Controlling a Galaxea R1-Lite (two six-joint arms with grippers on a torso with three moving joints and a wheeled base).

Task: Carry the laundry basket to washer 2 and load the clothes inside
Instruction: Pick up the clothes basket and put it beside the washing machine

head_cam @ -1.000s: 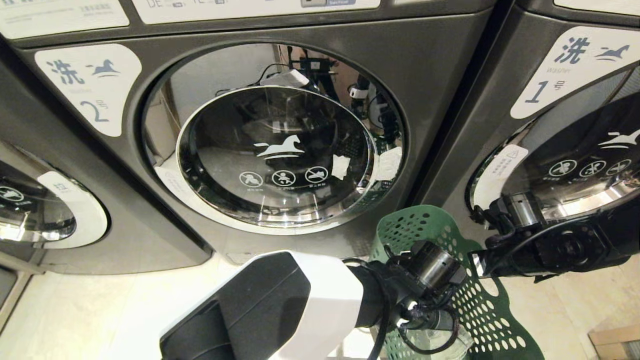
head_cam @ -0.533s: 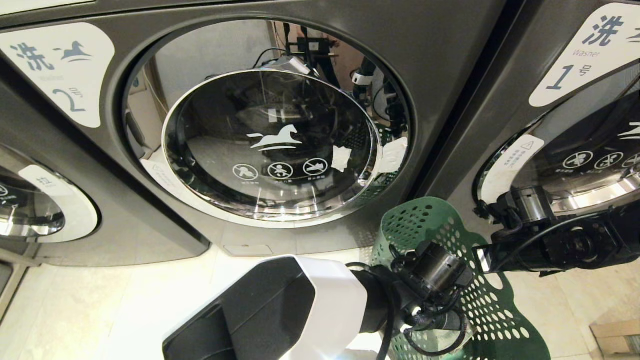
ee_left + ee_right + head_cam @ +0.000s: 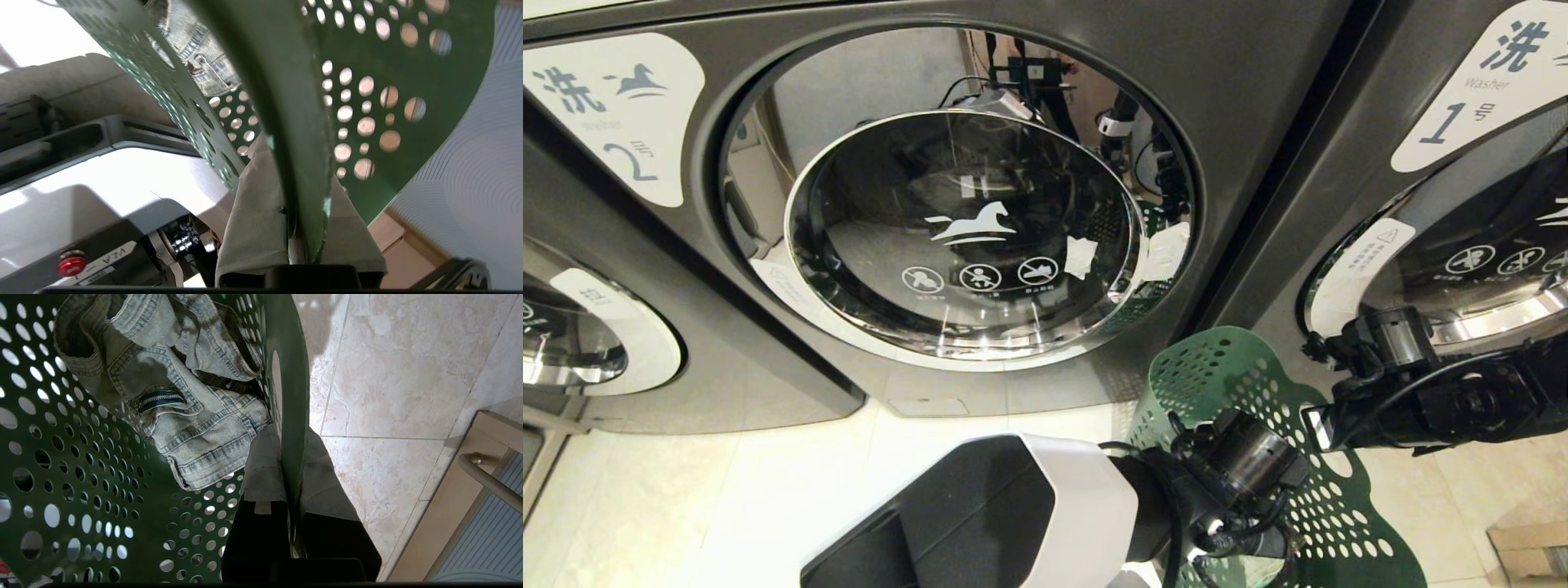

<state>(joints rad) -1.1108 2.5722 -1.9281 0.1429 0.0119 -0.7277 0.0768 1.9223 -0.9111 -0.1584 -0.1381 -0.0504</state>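
The green perforated laundry basket (image 3: 1241,384) hangs between my two arms, low and to the right of washer 2 (image 3: 964,237), whose round glass door is shut. The "2" label (image 3: 613,114) sits at the washer's upper left. Faded denim clothes (image 3: 184,396) lie inside the basket and also show in the left wrist view as denim (image 3: 196,61). My left gripper (image 3: 302,171) is shut on the basket's rim (image 3: 286,81). On the opposite rim (image 3: 292,375), my right gripper (image 3: 291,457) is shut too. The left arm (image 3: 1241,465) and right arm (image 3: 1421,400) flank the basket.
Washer 1 (image 3: 1462,82) stands right of washer 2, its door shut. Another round door (image 3: 572,343) sits lower left. Pale tiled floor (image 3: 727,490) lies below. A wooden frame with a metal handle (image 3: 486,477) is at bottom right, near the right gripper.
The whole picture has shifted, so the camera moved: washer 2's door and label now sit further up and left. Both grippers stay shut on the basket's rim.
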